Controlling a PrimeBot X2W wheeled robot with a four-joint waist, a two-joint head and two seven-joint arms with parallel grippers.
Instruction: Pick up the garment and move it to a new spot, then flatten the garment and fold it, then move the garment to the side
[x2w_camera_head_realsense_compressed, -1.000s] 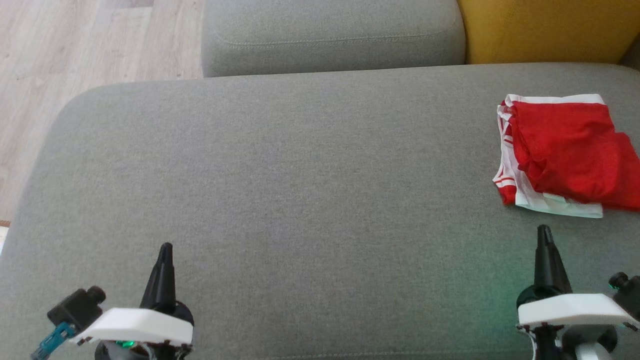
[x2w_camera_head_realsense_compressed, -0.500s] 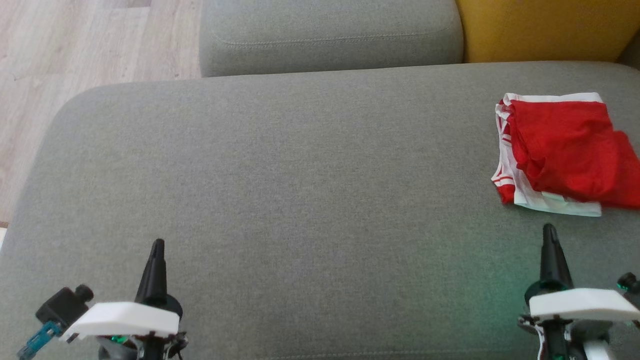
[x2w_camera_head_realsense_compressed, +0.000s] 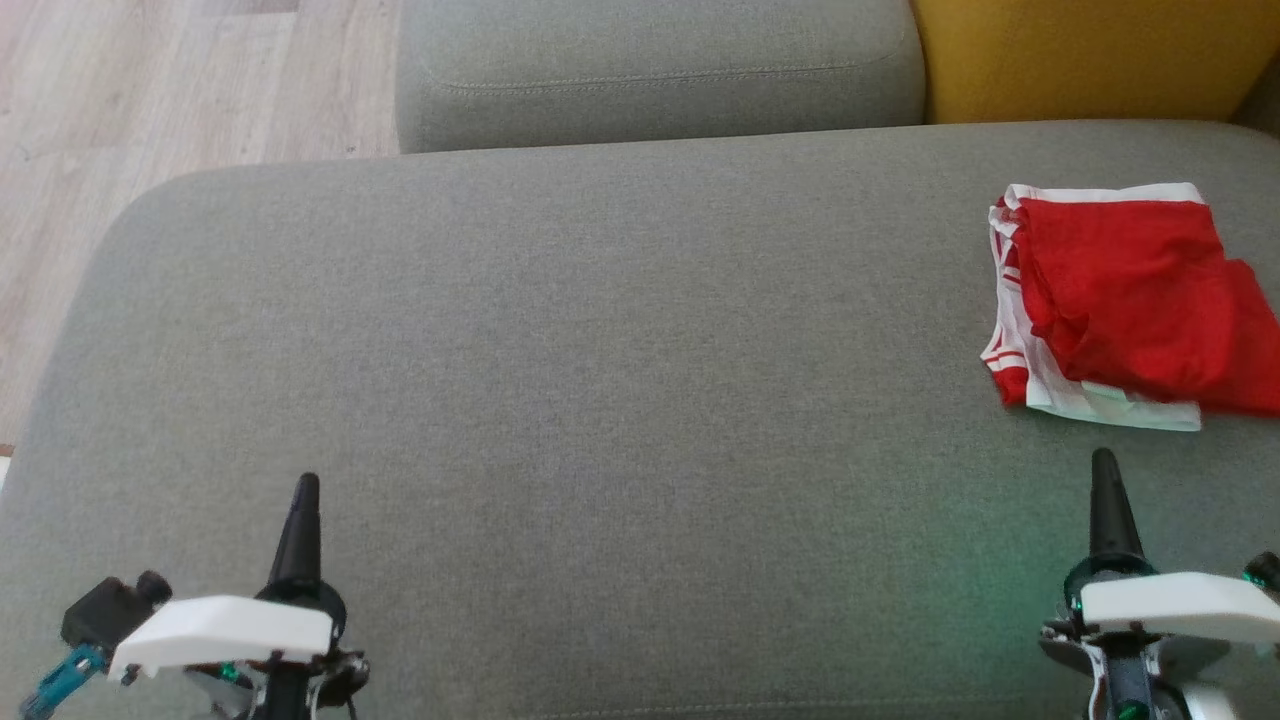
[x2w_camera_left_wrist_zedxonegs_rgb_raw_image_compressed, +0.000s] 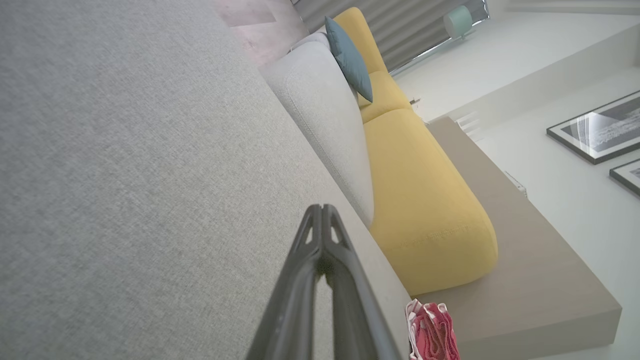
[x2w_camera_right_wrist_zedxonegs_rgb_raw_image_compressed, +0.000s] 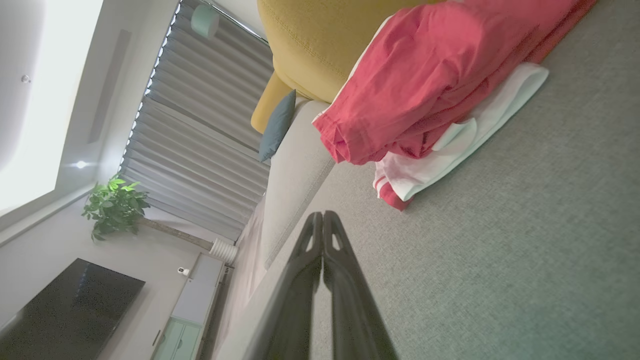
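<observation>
Red fabric banded with white, the garment lies folded in a soft, rumpled rectangle near the right edge of the grey woven seat cushion. A smooth mustard-yellow cushion sits behind it. White trim peeks out beneath the red layers (the folds sit slightly askew). The left gripper hovers over bare upholstery, its slim dark fingers pressed together into one tapered point. The right gripper, likewise pinched together on nothing, points at the garment's near hem, close but apart. Pale wood-plank floor shows past the seat cushion's rounded corner.
</observation>
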